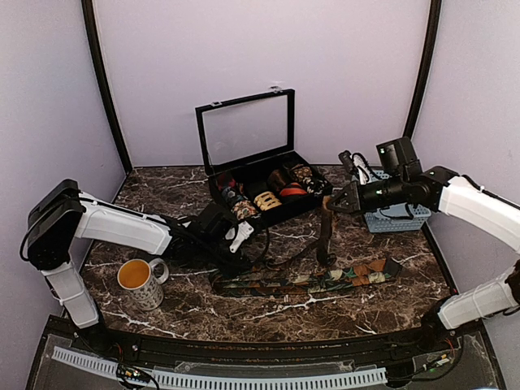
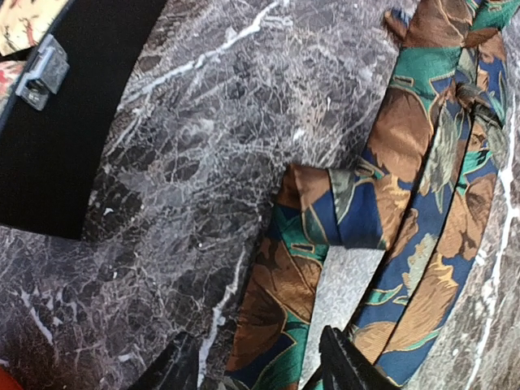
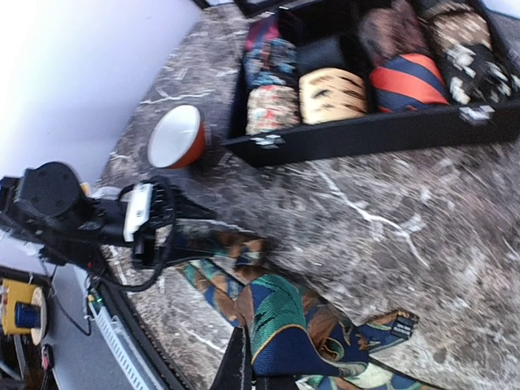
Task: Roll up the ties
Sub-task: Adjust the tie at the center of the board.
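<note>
One long patterned tie (image 1: 325, 282), in green, blue and brown, lies across the marble table in front of the arms. Its left end is folded over on itself (image 2: 333, 215). My left gripper (image 1: 227, 258) hangs over that folded end with its jaws apart (image 2: 260, 353). The cloth runs between them, and a gap shows between the left finger (image 2: 180, 366) and the cloth. The tie's other end rises off the table to my right gripper (image 1: 329, 201), which is shut on it. In the right wrist view the pinched cloth (image 3: 301, 341) bulges beside the dark finger (image 3: 240, 366).
A black box (image 1: 276, 213) with an open glass lid (image 1: 248, 130) stands behind the tie and holds several rolled ties (image 3: 329, 93). A mug (image 1: 140, 280) with an orange inside sits by the left arm. A blue basket (image 1: 398, 215) stands at the right.
</note>
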Robot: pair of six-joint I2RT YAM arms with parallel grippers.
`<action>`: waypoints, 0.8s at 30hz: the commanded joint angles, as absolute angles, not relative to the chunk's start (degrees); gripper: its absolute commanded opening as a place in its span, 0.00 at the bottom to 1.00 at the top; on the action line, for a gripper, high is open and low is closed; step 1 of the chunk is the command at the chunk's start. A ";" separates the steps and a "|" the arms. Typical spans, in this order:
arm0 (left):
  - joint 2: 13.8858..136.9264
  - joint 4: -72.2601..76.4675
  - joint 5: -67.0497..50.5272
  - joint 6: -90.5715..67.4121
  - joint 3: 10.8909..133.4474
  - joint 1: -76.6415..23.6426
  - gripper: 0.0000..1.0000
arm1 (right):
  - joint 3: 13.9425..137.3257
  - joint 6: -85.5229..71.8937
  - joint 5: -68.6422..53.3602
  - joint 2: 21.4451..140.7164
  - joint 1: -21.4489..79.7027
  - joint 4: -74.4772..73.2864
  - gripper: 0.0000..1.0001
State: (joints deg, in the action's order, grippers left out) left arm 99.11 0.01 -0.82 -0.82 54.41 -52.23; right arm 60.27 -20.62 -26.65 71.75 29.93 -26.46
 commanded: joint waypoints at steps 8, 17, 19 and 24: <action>103.39 -2.31 -0.49 -2.63 57.09 -51.86 0.38 | 55.48 -17.16 -12.63 75.60 23.03 -29.47 0.50; 101.33 -2.81 -2.41 -6.24 53.71 -49.27 0.16 | 49.55 -18.92 -19.19 72.45 33.96 -18.37 0.58; 100.00 -2.92 -2.51 -7.39 52.60 -48.41 0.09 | 49.26 -19.65 -20.44 74.16 36.38 -15.93 0.57; 94.97 -0.67 -1.77 -8.77 48.59 -47.95 0.00 | 49.34 -20.61 -20.01 81.21 43.65 -9.87 0.55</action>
State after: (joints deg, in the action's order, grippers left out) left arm 100.27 -0.91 -1.93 -6.68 51.59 -48.29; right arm 50.00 -19.46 -19.22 76.40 39.18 -17.41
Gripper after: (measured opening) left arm 0.010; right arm 0.558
